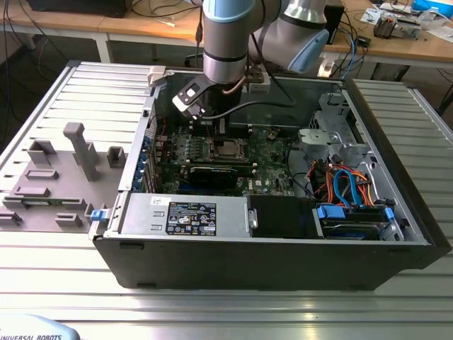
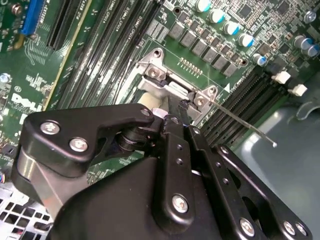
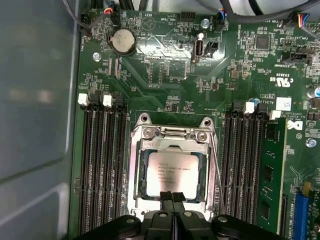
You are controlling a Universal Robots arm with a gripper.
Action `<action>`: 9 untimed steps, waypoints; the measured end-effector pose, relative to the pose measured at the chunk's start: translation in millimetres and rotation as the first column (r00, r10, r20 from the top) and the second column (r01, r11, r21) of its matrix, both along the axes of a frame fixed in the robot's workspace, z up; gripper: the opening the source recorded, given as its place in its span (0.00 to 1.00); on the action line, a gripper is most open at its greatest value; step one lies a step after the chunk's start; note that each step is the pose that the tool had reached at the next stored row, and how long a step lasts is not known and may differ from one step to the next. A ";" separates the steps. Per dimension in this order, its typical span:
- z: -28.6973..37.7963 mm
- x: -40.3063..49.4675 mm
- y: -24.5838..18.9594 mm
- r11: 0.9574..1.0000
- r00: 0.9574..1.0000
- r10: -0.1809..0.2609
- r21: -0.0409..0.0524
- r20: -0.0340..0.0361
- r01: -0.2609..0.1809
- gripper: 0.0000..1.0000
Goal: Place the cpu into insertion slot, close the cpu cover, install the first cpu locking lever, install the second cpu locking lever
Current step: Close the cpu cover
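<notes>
Gripper (image 3: 172, 196) is pinched shut with nothing between the fingers, tips down at one edge of the cpu (image 3: 172, 170); I can't tell if they touch. And the cpu is in, seated flat in the slot (image 3: 150, 132), with the cover (image 3: 136, 170) lying down around it and the metal top showing through the window. One lever (image 2: 240, 122) stands free, angled up off the board (image 3: 165, 75) beside the memory slots (image 3: 102, 160), so locking looks not yet done. My read is that this is the cover press. Doing it well means pushing on the frame, not the chip, straight down and gently, clear of that thin wire. Farther out, in the exterior view, the arm (image 1: 225, 42) drops near-vertical into the open case (image 1: 283, 262), wrist poised over the socket.
</notes>
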State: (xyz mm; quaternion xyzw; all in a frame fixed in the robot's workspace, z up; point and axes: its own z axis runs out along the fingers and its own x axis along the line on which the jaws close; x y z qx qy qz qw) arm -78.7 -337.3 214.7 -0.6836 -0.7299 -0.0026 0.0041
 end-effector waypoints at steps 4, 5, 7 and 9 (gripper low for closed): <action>-7.2 -1.3 0.0 1.000 1.000 0.000 -0.002 0.000 0.000 0.11; -7.9 -1.4 0.0 1.000 1.000 0.000 -0.002 0.000 0.000 0.11; -8.8 -1.4 -0.1 1.000 1.000 0.000 -0.003 0.000 0.000 0.11; -9.3 -1.5 -0.1 1.000 1.000 0.000 -0.003 0.000 0.000 0.11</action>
